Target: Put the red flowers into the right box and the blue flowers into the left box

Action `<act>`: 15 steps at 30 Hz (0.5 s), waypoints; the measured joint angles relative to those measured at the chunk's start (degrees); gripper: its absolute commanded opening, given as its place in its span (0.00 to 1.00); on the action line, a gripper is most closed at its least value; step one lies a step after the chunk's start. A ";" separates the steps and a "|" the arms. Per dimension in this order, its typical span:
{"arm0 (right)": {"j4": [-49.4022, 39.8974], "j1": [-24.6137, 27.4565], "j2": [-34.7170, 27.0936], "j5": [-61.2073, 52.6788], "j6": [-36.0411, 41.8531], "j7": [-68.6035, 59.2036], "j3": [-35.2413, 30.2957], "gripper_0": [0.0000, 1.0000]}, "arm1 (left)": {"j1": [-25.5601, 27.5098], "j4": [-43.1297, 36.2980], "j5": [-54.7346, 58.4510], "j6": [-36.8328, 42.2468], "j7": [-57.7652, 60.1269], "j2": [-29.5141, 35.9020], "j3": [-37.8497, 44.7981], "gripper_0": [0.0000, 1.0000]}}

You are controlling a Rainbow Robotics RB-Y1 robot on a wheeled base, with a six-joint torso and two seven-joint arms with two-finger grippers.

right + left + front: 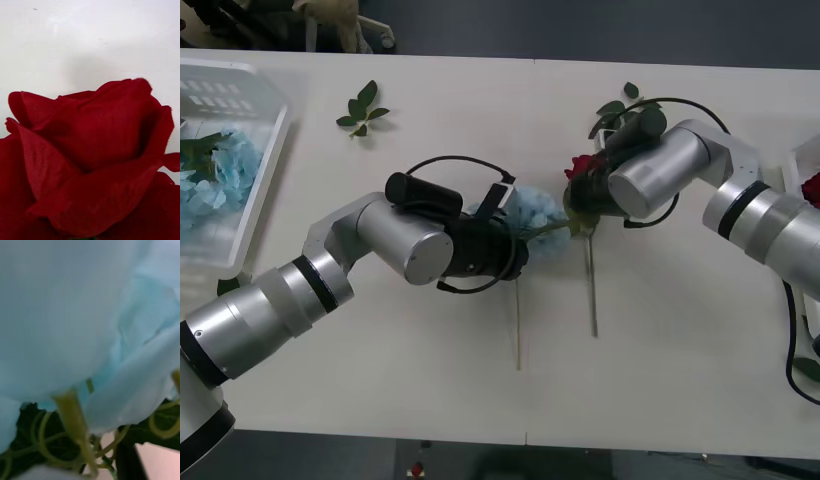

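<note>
Left arm nearest camera, left gripper [515, 245] at table centre against blue flower [535, 212]; finger state cannot tell. Left box [265, 170] at far left already holds blue flowers [215, 180]. Right gripper [585, 205] at red rose [582, 167]; grip hidden. Right box [800, 160] at far right shows something red inside. Judgement: task partly done, two flowers left. Wrist views show petals close up; front view shows stems, boxes.
</note>
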 measured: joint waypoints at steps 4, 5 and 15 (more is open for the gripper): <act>-4.76 0.12 -3.00 -0.05 7.47 0.01 -4.07 0.00 | 0.00 0.93 1.24 0.00 0.00 -0.03 0.00 0.00; -6.39 0.14 -3.95 -0.37 9.79 0.01 -5.91 0.00 | 0.00 0.96 1.65 0.00 0.00 -0.03 0.00 0.00; -15.56 0.19 -12.68 -3.86 29.21 5.15 -27.43 0.00 | -0.29 0.39 8.16 0.00 0.00 1.28 1.14 0.00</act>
